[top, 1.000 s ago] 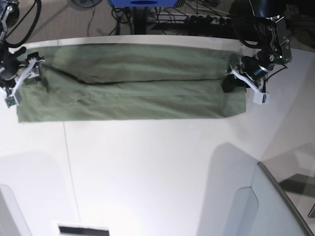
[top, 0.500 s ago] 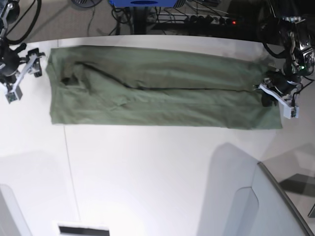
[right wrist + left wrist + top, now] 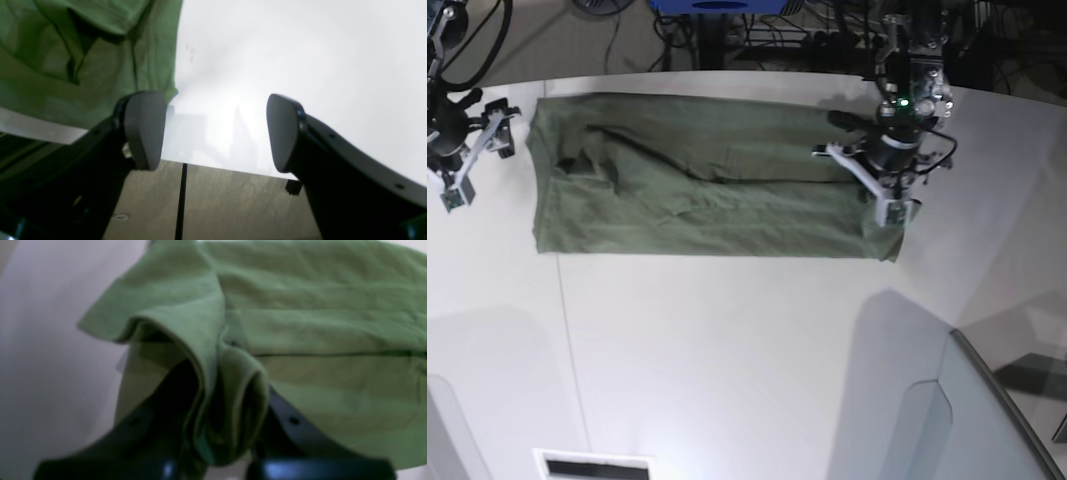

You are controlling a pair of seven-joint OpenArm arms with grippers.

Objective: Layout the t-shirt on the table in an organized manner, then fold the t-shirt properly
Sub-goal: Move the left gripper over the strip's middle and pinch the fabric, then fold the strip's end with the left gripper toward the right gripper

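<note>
The olive-green t-shirt [image 3: 707, 190] lies as a long folded band across the far part of the white table [image 3: 727, 360]. My left gripper [image 3: 874, 188] is shut on the band's right end. In the left wrist view, bunched fabric [image 3: 227, 413] is pinched between the dark fingers [image 3: 293, 426], and the rest of the t-shirt [image 3: 333, 323] stretches away flat. My right gripper [image 3: 475, 150] hovers just off the band's left end. It stands open [image 3: 213, 133] over bare table [image 3: 283, 60], with the t-shirt [image 3: 66, 66] beside its left finger [image 3: 145, 130].
A grey angled panel [image 3: 987, 420] rises at the near right corner. A thin dark seam [image 3: 567, 340] runs down the table's left part. Cables and a blue object [image 3: 717, 5] sit beyond the far edge, and floor [image 3: 217, 206] shows below it.
My left gripper has carried the t-shirt's right end back leftwards, so the band is now shorter. The right gripper has stayed open at the left end.
</note>
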